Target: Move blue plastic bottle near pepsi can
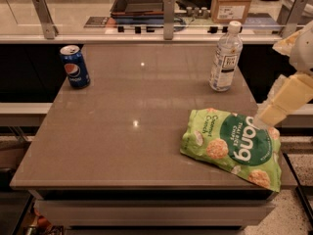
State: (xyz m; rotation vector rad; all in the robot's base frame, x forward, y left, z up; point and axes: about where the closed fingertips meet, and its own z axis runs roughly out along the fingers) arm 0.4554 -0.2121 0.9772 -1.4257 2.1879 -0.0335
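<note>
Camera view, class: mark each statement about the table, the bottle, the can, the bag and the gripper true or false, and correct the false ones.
1. The bottle stands upright at the far right of the table. True.
2. The can lies on its side next to the bottle. False: it stands upright at the far left, well apart from the bottle.
3. The bag lies flat at the near right. True.
4. The gripper grips the bottle. False: it is at the table's right edge by the bag, apart from the bottle.
</note>
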